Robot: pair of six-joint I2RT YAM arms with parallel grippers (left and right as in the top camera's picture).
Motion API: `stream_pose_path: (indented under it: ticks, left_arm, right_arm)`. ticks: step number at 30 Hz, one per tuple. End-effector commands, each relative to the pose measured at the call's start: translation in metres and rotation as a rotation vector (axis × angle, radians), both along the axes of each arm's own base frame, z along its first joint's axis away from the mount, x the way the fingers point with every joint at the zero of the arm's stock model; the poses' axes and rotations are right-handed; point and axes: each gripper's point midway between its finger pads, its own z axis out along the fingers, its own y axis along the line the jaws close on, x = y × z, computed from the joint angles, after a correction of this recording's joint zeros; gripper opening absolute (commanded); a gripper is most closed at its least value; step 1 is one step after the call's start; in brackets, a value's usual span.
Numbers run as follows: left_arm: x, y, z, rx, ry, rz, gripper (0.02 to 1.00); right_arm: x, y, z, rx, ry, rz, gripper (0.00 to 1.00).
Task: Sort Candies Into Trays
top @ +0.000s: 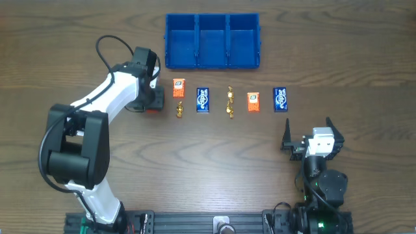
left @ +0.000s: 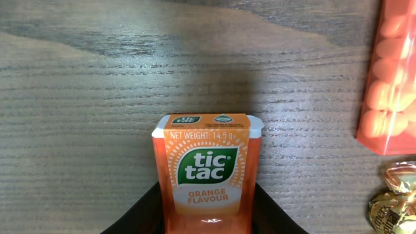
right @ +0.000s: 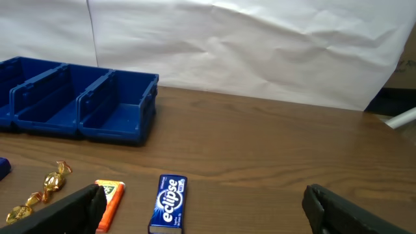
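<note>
Orange plastic candy box (left: 208,172) pinched in my left gripper (left: 208,224); my right gripper (right: 208,218) is spread wide, holding nothing.
From above, my left gripper is over the wooden table (top: 78,58), just left of the row of candies (top: 229,101), near the blue three-part plastic tray (top: 211,15). My left wrist sees my fingers (left: 133,224) squeezing the box. My right wrist sees a blue candy pack (right: 168,201) close by.

Robotics lab test station: wood-grain worktop (top: 364,52), white sheet backdrop (right: 260,52) hung behind it, left arm (top: 97,110) and right arm (top: 318,169) mounted on a black rail (top: 195,223) at bottom edge.
</note>
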Motion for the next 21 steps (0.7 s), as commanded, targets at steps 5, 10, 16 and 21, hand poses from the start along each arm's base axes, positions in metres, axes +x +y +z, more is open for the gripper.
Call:
stream_pose_path:
  ticks: [5,10,16,21]
  left_arm:
    - [0.060,-0.017,0.095,-0.012,-0.153,0.069,0.141]
    - [0.116,-0.048,0.205,-0.011,-0.422,0.057,0.152]
    - [0.164,-0.085,0.214,-0.003,-0.466,0.026,0.154]
    - [0.175,-0.099,0.152,-0.001,-0.366,0.023,0.152]
  right_arm:
    - [0.000,-0.002,-0.002,-0.011,0.002,-0.008,0.998]
    - [0.000,-0.002,-0.002,-0.011,0.002,-0.007,0.998]
    - [0.000,-0.002,-0.002,-0.011,0.002,-0.008,0.998]
    - [0.000,-0.002,-0.002,-0.011,0.002,-0.007,0.998]
